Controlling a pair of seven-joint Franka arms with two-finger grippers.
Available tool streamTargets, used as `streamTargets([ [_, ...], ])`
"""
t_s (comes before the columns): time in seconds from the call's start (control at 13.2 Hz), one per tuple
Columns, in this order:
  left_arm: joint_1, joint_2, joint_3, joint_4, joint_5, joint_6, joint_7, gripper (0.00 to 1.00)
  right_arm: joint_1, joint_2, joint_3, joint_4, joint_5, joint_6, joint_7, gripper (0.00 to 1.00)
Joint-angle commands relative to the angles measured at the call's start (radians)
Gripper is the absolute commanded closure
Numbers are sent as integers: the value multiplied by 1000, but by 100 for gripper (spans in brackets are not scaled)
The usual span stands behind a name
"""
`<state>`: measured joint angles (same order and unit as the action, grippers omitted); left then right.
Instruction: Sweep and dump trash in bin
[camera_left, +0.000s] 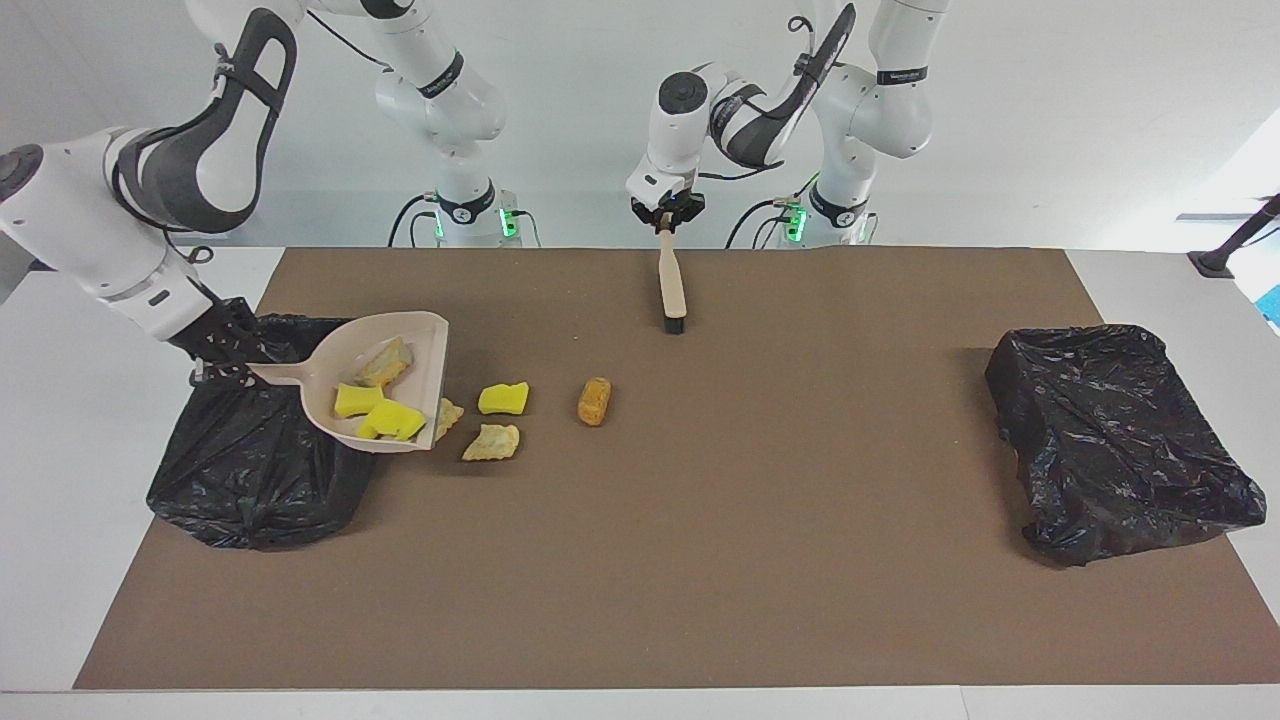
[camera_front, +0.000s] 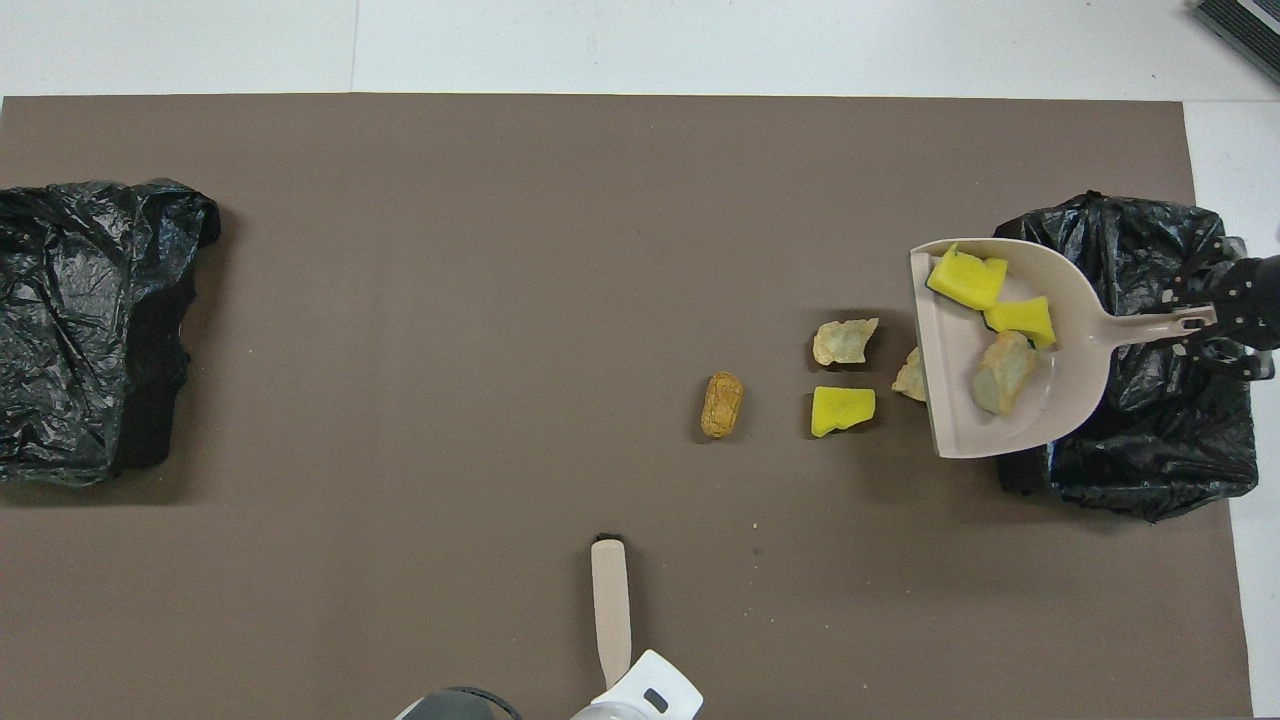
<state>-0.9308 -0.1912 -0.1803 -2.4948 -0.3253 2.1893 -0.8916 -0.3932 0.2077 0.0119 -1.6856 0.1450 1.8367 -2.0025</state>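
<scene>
No writing can be read on anything here.

The dustpan (camera_left: 385, 395) hangs tilted over the bin (camera_left: 255, 470) at the right arm's end of the counter (camera_left: 700, 560), its handle gripped by the clenched right pincer (camera_left: 215, 368), its open mouth facing the middle of the counter. It holds two yellow sponge chunks (camera_left: 378, 412) and a tan scrap (camera_left: 385, 362).

Beside the mouth, on the counter, lie two tan pieces (camera_front: 845, 341), a yellow chunk (camera_front: 842, 410) and an orange-brown lump (camera_front: 722, 405), its long axis running toward and away from the robots.

The left pincer (camera_left: 666, 222) is over the robots' edge of the counter with the brush (camera_left: 671, 285) at its tips, bristles down; whether it grips or has released I cannot tell. A second black bag (camera_left: 1120, 440) sits at the left arm's end.
</scene>
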Motion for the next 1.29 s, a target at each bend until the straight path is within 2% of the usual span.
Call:
streamTargets([
  [0.0,18,2,5,-12,-21,3,39,47,-58,15,10,47,-59,-36,-22,100],
  [0.15,68,25,7,19,-20,-22,83,46,-88,13,8,47,-105,-36,-21,100],
  [0.3,134,33,8,68,-5,-101,169,40,-95,3,0,50,-168,-33,-12,100],
  [0.45,205,35,8,121,64,-166,198,34,-92,-16,-10,50,-221,-31,22,100],
  [0.61,239,42,10,164,126,-189,220,21,-76,-42,-10,50,-324,-31,118,100],
  [0.68,269,45,10,175,130,-187,243,8,-75,-66,2,47,-397,-34,193,100],
  [0.83,337,45,10,198,143,-189,296,0,-24,-93,8,44,-542,-72,336,100],
  [0.98,406,42,10,226,211,-197,333,0,22,-106,10,43,-657,-118,460,100],
  [1.21,528,38,10,347,269,-304,409,0,88,-117,10,38,-780,-201,586,100],
])
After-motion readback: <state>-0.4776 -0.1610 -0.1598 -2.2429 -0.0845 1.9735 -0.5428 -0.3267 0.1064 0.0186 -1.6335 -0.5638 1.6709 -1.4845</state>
